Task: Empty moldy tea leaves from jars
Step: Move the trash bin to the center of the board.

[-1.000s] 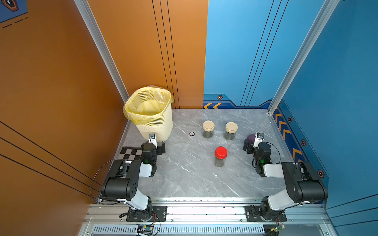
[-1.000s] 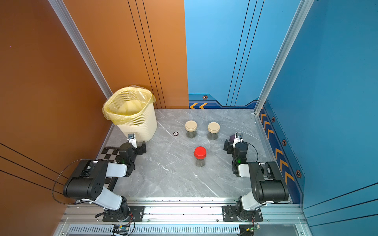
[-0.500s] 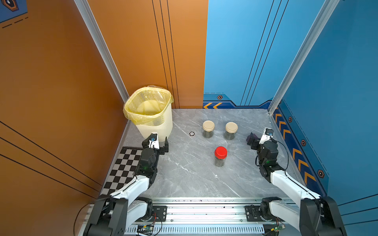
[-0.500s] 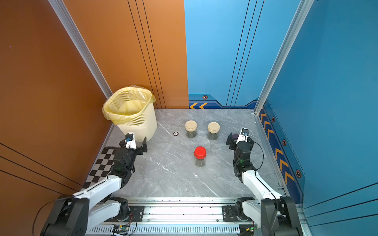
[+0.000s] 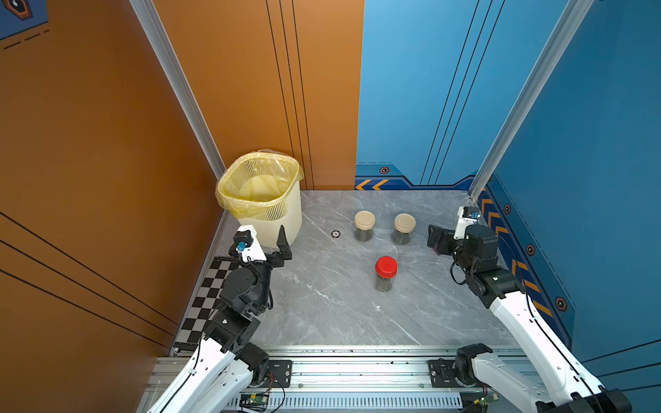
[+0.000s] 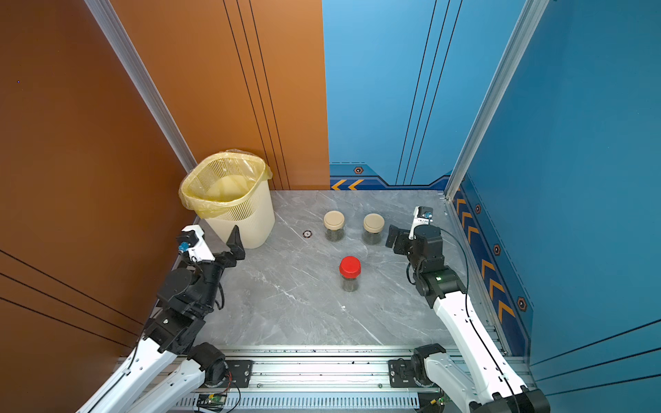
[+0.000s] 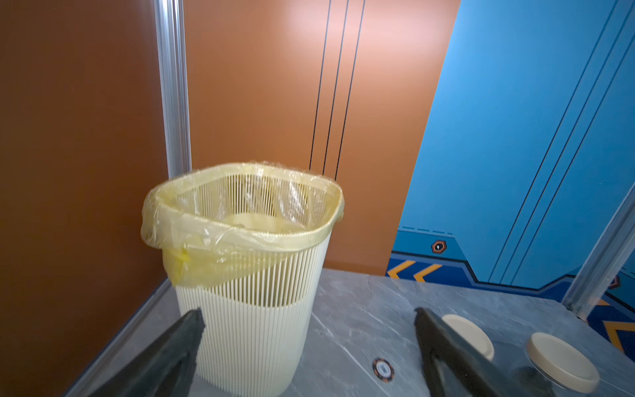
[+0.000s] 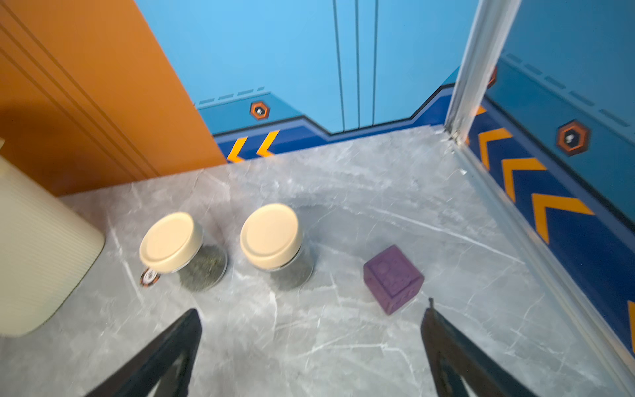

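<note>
We found a grey marbled tabletop point(image 5: 322, 314) walled by smooth orange and blue panels. In its far left corner stood a cream slatted bin point(image 5: 286, 221), squarish with rounded corners and lined with a thin, crinkled yellow bag point(image 5: 232, 203). The left claw point(image 7: 307, 314) hovered just in front of the bin, its jaws spread wide and holding nothing. The bin blocked the way straight ahead of it. The right claw point(image 8: 311, 307) hung near the right wall, equally wide and empty. Three clear glass jars stood upright with their round lids on. A beige-lidded jar point(image 5: 364, 226) stood beside a second beige-lidded jar point(image 5: 404, 229) toward the back. A red-lidded jar point(image 5: 385, 271) stood alone nearer the middle, apart from both claws. A purple cube point(image 8: 393, 278) with embossed faces lay just ahead of the right claw, between the beige pair and the right wall. A small round chip point(image 5: 335, 234) lay flat between the bin and the jars. Dark, crumbly tea leaves point(image 8: 206, 271) sat at the bottom of every jar.
</note>
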### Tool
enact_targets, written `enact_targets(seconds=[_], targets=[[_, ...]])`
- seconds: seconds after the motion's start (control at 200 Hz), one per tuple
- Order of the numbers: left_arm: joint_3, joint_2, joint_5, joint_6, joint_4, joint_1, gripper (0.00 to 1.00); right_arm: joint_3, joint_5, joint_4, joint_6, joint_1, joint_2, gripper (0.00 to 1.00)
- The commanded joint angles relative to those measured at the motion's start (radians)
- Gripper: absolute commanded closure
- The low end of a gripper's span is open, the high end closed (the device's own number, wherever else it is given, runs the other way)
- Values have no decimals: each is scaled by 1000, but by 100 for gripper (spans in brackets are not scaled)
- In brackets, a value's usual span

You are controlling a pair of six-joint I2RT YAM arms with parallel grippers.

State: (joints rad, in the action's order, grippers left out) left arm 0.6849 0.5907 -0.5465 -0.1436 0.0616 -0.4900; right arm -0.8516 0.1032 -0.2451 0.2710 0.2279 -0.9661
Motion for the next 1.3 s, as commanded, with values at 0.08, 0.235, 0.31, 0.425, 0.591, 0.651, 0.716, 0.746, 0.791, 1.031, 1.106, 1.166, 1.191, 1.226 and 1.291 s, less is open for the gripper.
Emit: enact_targets(seconds=[0.08, 0.235, 0.31, 0.425, 0.591, 0.651, 0.716, 0.746, 0.791, 1.031, 1.106, 1.166, 1.191, 1.226, 1.291], targets=[[212, 63, 22, -134, -473, 27, 2, -48, -74, -153, -24, 89, -22, 0], [333, 126, 124, -159, -489, 131, 2, -50, -24, -145, -14, 128, -51, 0], [449, 219, 181, -153, -543, 179, 2, -43, -22, -135, 1, 132, -54, 0], [665, 409, 313, -154, -706, 233, 2, -38, -24, -130, 29, 131, -42, 0], [947, 670, 436, -136, -906, 277, 2, -76, -98, -177, 39, 107, -53, 0], [1023, 745, 463, -129, -949, 289, 2, -86, -119, -187, 45, 101, -60, 0], [1081, 808, 489, -125, -971, 300, 2, -82, -128, -186, 53, 97, -56, 0], [1103, 834, 497, -122, -980, 303, 2, -79, -130, -184, 55, 96, -53, 0], [1146, 877, 505, -115, -1000, 307, 2, -72, -126, -181, 55, 95, -46, 0], [1287, 1060, 496, -59, -1049, 316, 0, -16, -142, -146, 68, 79, -5, 0], [1320, 1105, 511, -49, -1057, 323, 0, -3, -148, -141, 71, 77, -2, 0], [1363, 1147, 510, -36, -1079, 326, 2, 11, -151, -134, 72, 71, 0, 0], [1378, 1165, 510, -29, -1086, 324, 2, 16, -151, -129, 75, 67, 0, 0], [1394, 1184, 510, -16, -1087, 324, 3, 24, -157, -124, 81, 59, -1, 0], [1428, 1223, 489, 17, -1088, 313, 7, 32, -182, -114, 93, 39, -6, 0]])
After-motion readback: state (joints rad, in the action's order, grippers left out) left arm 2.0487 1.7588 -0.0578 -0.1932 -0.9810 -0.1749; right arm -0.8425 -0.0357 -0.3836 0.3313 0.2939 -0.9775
